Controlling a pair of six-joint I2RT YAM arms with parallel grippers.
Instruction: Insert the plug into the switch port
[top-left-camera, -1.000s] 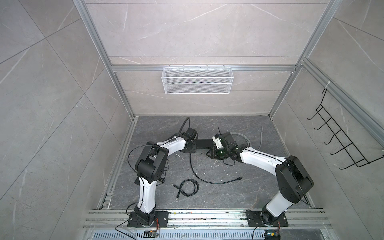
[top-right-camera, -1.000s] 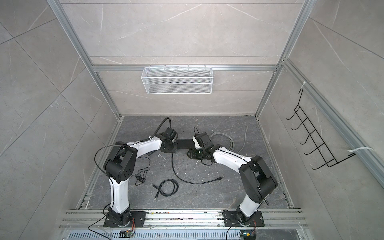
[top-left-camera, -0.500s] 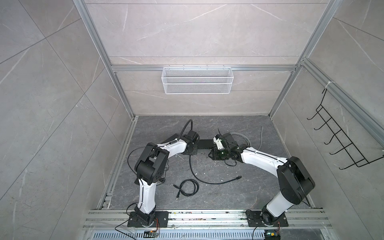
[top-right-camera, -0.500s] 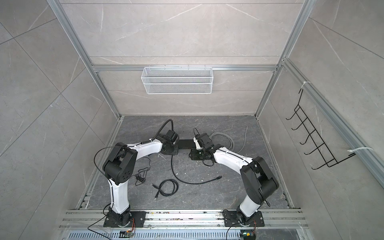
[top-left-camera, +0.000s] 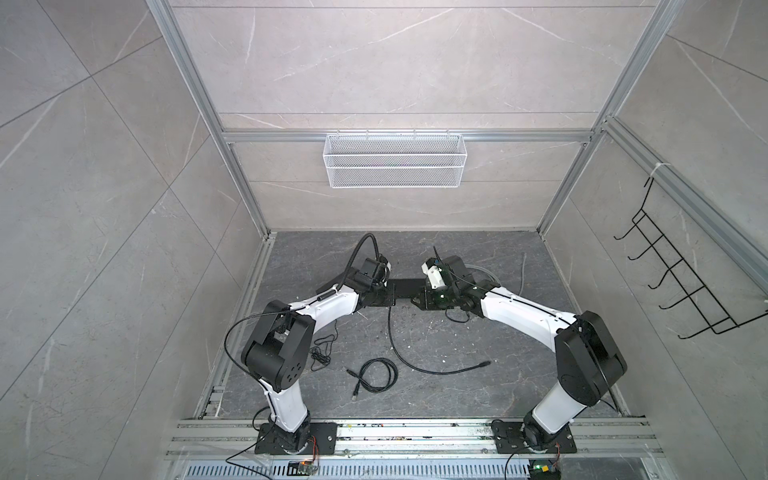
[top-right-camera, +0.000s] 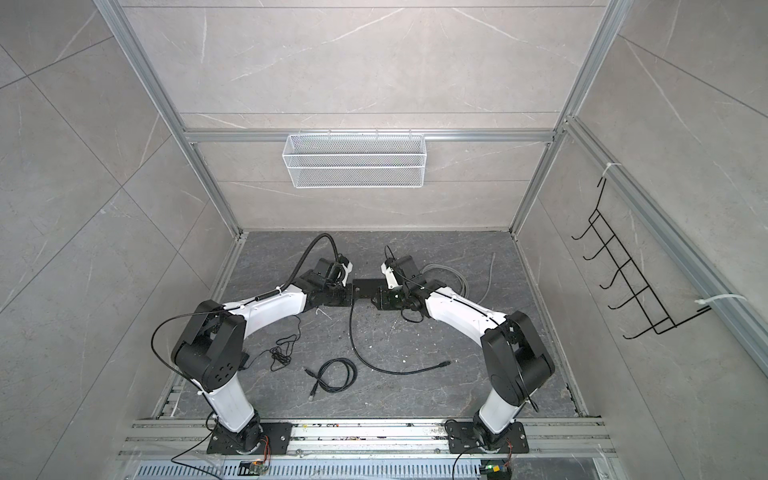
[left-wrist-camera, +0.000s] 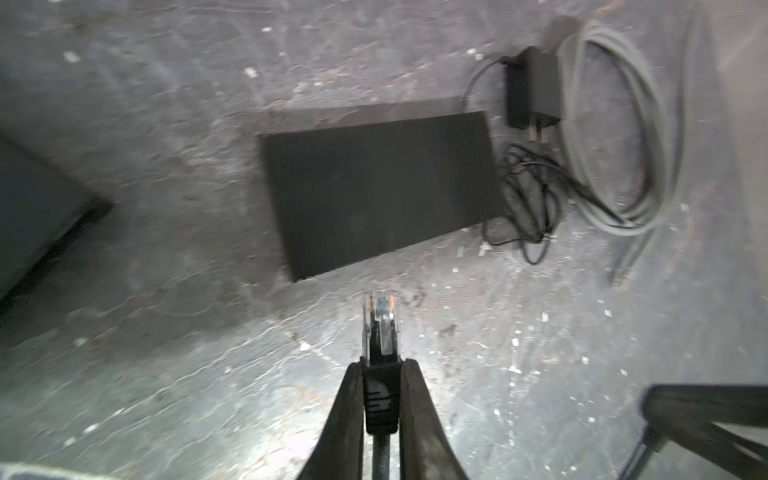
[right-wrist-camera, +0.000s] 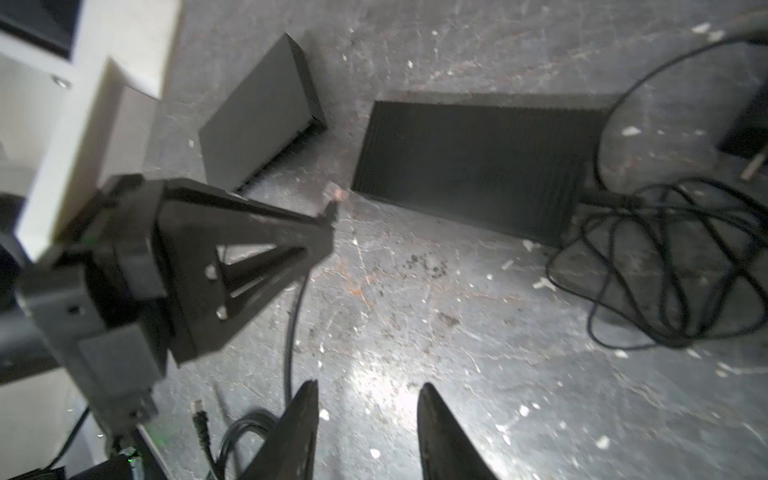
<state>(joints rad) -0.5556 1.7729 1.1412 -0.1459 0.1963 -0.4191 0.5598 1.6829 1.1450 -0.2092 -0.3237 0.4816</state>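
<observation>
- Plug (left-wrist-camera: 380, 328): clear modular connector with orange showing at the tip and a black moulded boot. It is held just short of the switch's near edge, not touching it.
- Left gripper (left-wrist-camera: 380, 368): black tapered fingers clamped on the plug's boot. The black cable leaves between them.
- Switch (left-wrist-camera: 382, 195): flat black rectangular box with a finely ribbed top, lying on the floor. Its ports cannot be made out.
- Right gripper (right-wrist-camera: 368, 390): jaws parted with nothing between them, over the floor near the switch.
- Second box (right-wrist-camera: 257, 129): flat, smooth and black, near the switch's corner but apart from it.
- Basket (top-left-camera: 395, 160): oblong white wire mesh, hung on the back-wall rail.
- Floor (top-left-camera: 457, 332): dark grey stone-pattern slab, scuffed and flecked white.
- Grey cable coil (left-wrist-camera: 623, 124) and black adapter (left-wrist-camera: 534, 91): both beside the switch's short end.
</observation>
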